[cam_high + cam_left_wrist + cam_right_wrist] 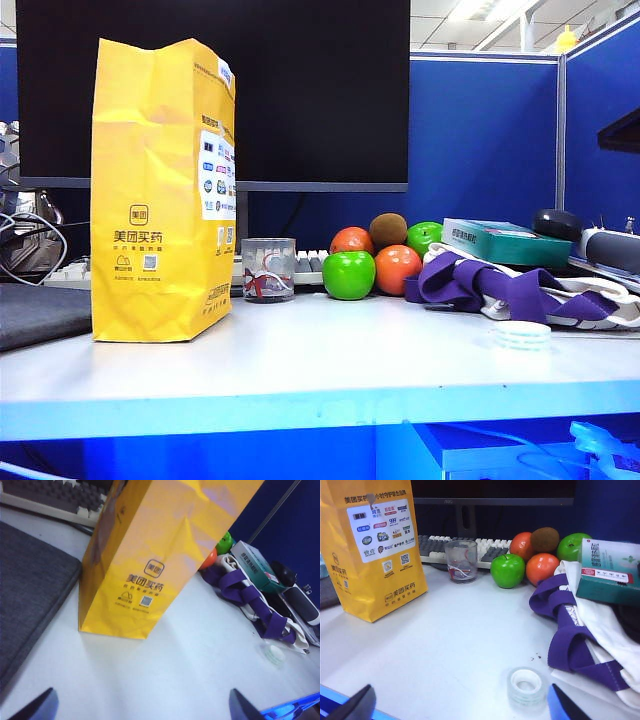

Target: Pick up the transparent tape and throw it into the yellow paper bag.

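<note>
I see the transparent tape point(525, 684) lying flat on the tabletop point(460, 635), just before my right gripper point(462, 705), whose jaws are spread wide to straddle it. My left gripper point(145, 707) hangs wide near the upright yellow paper bag point(150, 565).

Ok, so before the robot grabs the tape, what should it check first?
1. Transparent tape lies flat on the table, nothing on top of it: ok.
2. Right pincer is open, fingertips wide apart, and nearest the tape: ok.
3. Right pincer is lined up over the tape: not ok, the roll sits close to one fingertip, off centre.
4. Purple and white cloth beside the tape could snag a finger: cannot tell, it lies close.
5. Yellow paper bag stands upright: ok. Whether its top is open: cannot tell.
6. Left pincer is open, empty, near the bag and away from the tape: ok.
</note>
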Controlling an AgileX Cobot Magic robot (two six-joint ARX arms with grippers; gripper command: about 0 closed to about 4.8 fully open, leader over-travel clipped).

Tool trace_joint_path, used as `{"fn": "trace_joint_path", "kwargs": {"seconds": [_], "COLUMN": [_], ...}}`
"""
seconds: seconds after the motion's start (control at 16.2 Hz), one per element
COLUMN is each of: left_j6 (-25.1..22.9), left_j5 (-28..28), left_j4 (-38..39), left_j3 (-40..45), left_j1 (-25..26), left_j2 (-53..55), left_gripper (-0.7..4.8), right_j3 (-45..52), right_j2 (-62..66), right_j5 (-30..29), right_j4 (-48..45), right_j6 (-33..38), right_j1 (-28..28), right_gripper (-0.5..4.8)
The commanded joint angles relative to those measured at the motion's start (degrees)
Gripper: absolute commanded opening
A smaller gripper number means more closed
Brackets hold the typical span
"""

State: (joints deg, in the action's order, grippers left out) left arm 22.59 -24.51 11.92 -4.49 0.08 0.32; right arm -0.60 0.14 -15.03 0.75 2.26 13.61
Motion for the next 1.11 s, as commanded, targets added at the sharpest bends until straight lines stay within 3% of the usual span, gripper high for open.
{"fn": "trace_joint_path", "kwargs": {"seconds": [0.06,0.18,0.31,0.43,0.62,0.74,1.11], "left_j6": [6.3,8.0,7.7,2.5,-3.7,-10.6,-19.2], "left_j5": [-3.3,-6.2,-2.0,-1.9,-4.7,-7.8,-17.4], "left_j4": [-7.9,-18.3,-22.3,-21.5,-18.3,-15.0,-8.0], "left_j3": [-0.2,-0.2,-1.6,-4.8,-12.3,-19.6,-39.5], "left_j1": [-0.2,-0.2,-0.1,-0.1,-0.2,-0.2,-0.2], "left_j2": [-0.1,-0.1,0.0,1.5,8.7,17.7,42.4], "left_gripper": [4.79,4.79,4.79,4.79,4.79,4.79,4.79], "right_j3": [0.5,0.5,0.5,0.3,-1.0,-1.4,-7.1], "right_j2": [0.0,-0.1,0.0,0.0,0.0,0.0,2.4], "right_j5": [-0.4,-1.6,-2.1,0.4,5.4,9.9,21.2], "right_j4": [-1.2,-2.4,-6.4,-12.2,-9.2,-7.8,-2.9], "right_j6": [8.7,8.7,8.3,7.1,5.2,5.0,5.0], "right_j1": [0.0,0.1,0.2,0.1,0.1,0.1,0.1], "right_gripper": [4.79,4.79,4.79,4.79,4.79,4.79,4.79]}}
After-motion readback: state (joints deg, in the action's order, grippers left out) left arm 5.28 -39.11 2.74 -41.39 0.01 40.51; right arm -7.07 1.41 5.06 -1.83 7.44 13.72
